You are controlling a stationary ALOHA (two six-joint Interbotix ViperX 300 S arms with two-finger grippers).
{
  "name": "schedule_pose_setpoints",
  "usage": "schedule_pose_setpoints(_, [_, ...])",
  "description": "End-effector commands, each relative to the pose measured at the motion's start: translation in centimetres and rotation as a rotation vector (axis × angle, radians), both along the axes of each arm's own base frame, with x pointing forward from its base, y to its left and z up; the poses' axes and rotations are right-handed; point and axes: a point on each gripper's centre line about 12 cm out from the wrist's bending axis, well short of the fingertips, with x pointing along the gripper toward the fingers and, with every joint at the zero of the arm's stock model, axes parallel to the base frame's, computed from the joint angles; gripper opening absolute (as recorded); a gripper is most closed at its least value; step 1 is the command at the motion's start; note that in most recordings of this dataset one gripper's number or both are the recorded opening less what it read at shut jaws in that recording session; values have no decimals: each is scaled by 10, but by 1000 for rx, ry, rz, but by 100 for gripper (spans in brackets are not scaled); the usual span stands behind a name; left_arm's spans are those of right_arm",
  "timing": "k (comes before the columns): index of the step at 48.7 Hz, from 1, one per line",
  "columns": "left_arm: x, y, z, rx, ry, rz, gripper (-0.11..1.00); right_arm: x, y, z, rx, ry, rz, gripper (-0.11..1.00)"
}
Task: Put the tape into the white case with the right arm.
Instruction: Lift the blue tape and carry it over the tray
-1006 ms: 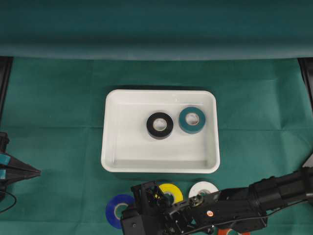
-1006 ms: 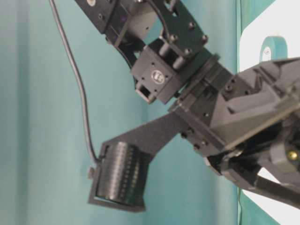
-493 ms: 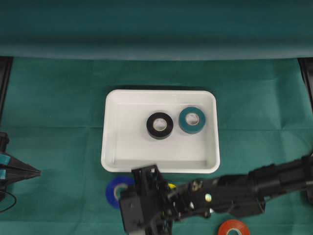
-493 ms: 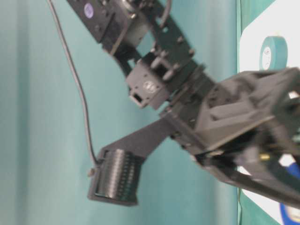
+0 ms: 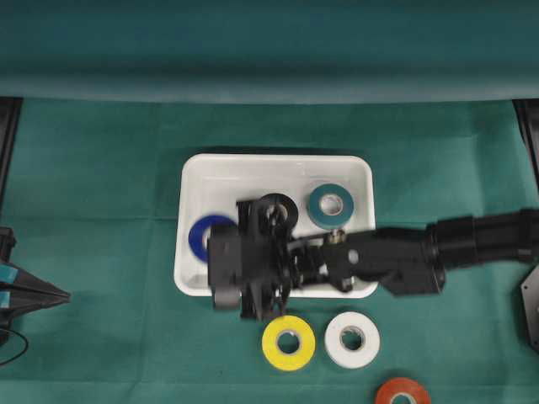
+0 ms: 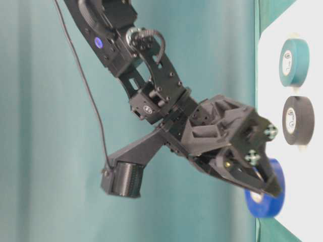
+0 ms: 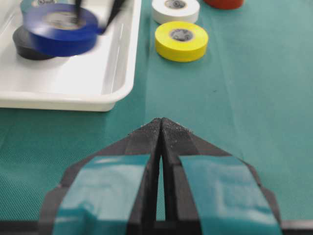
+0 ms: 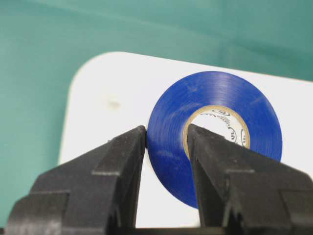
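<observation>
- The bench (image 5: 101,185), draped in green cloth, carries everything you are working with; the white case (image 5: 253,172) sits at its middle.
- The right arm (image 5: 472,240) reaches in from the right edge of the overhead view and crosses the right rim of the case, with its wrist over the near left part of the tray.
- The left arm is parked at the left edge; its tool (image 7: 160,128) is pressed together on nothing, pointing along the cloth just outside the case.
- Inside the case you already have two rolls lying flat: a black roll (image 6: 298,120) near the middle and a teal roll (image 5: 329,206) to its right.
- Your right tool (image 8: 166,134) is pinching the blue tape (image 8: 215,132) by its wall, one finger outside the roll and one through the core. The roll hangs over the left end of the case floor; I cannot tell whether it touches the floor yet.
- Still out on the cloth, near the front edge: a yellow roll (image 5: 288,342), a white roll (image 5: 352,339) just right of it, and an orange roll (image 5: 402,393) at the near right.
- My reading: two rolls are in, a third is about to be set down, and three are left to fetch. Next comes lowering and spreading the fingers.
</observation>
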Motion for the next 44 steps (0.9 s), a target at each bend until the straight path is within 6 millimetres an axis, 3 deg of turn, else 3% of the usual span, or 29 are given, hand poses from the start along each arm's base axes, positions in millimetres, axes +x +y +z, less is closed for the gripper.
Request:
schedule_pose_setpoints(1, [1,0,4,-2,-2,2,0,0,-14,28,-2,-82,-13,0])
schedule_pose_setpoints(10, [1,0,4,-2,-3,2,0,-6,-44,23,15,-126,-43,0])
schedule_pose_setpoints(19, [1,0,4,-2,-2,0,0,-11,-62,12,27,-127,-68,0])
schedule_pose_setpoints(44, [1,0,4,-2,-3,2,0,-10,-63,6,34,-134,-58,0])
